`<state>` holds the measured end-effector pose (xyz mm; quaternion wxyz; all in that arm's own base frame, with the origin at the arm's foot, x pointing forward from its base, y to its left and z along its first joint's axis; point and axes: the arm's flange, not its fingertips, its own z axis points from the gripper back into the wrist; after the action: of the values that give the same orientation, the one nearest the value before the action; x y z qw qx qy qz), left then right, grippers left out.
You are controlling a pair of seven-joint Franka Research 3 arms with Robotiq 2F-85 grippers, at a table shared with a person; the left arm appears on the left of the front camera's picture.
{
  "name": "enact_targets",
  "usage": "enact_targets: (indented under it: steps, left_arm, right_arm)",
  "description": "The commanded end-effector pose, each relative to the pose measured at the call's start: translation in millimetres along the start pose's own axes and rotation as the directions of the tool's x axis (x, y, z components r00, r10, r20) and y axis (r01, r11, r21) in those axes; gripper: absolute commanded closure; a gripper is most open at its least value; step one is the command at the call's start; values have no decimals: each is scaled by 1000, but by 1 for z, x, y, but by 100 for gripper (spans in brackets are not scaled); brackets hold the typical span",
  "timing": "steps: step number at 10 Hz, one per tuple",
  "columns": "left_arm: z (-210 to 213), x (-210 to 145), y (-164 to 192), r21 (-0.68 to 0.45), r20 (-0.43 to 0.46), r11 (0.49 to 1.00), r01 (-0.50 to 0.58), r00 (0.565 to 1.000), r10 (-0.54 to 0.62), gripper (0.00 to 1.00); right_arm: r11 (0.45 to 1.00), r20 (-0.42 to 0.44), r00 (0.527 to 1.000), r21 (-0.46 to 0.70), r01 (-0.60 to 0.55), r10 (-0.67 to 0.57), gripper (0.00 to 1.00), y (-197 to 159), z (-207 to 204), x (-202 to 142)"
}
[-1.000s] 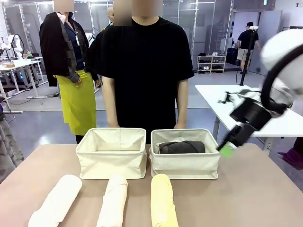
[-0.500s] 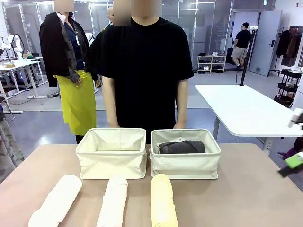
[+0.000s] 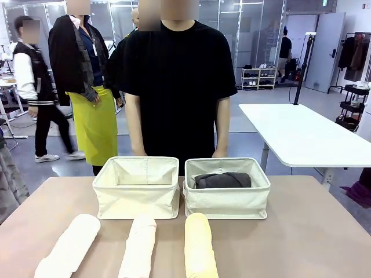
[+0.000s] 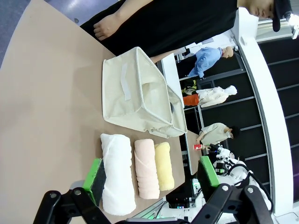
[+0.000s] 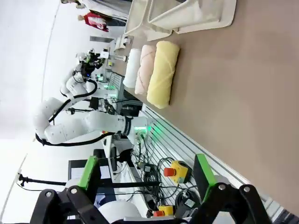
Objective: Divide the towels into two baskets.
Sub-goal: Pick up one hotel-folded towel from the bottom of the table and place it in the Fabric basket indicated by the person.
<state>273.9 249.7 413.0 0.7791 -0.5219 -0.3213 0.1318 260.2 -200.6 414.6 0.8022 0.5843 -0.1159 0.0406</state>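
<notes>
Two cream baskets stand side by side at the table's far middle. The left basket holds nothing that I can see; the right basket holds a dark grey towel. Three rolled towels lie in a row at the near edge: white, pale pink, pale yellow. In the left wrist view my left gripper hangs open off to the left of the white towel and pale pink towel, with a basket beyond. My right gripper is open off the table's side, far from the yellow towel.
A person in black stands right behind the baskets, hands low at their far rims. A white side table is at the back right. The tabletop lies bare to the right of the towels.
My right arm has pulled back from beside the right basket and left the front view to the right. A passer-by has walked in at the back left. Towels and baskets stayed put.
</notes>
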Motion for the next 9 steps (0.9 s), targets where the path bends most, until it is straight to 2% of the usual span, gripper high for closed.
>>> enact_targets:
  steps: [1, 3, 4, 9]
  left_arm:
    - [2, 0, 0, -9, 9, 1000, 3, 1000, -3, 0]
    - [2, 0, 0, -9, 9, 1000, 3, 1000, -3, 0]
    - [2, 0, 0, -9, 9, 1000, 3, 1000, -3, 0]
    - [2, 0, 0, -9, 9, 1000, 3, 1000, -3, 0]
  right_arm:
    - [999, 40, 999, 18, 35, -36, 0, 9, 6, -15]
    - [1000, 78, 997, 4, 16, -16, 0, 10, 16, -18]
    - [1000, 40, 999, 10, 10, -10, 0, 0, 10, -12]
    - [1000, 40, 999, 10, 10, -10, 0, 0, 10, -12]
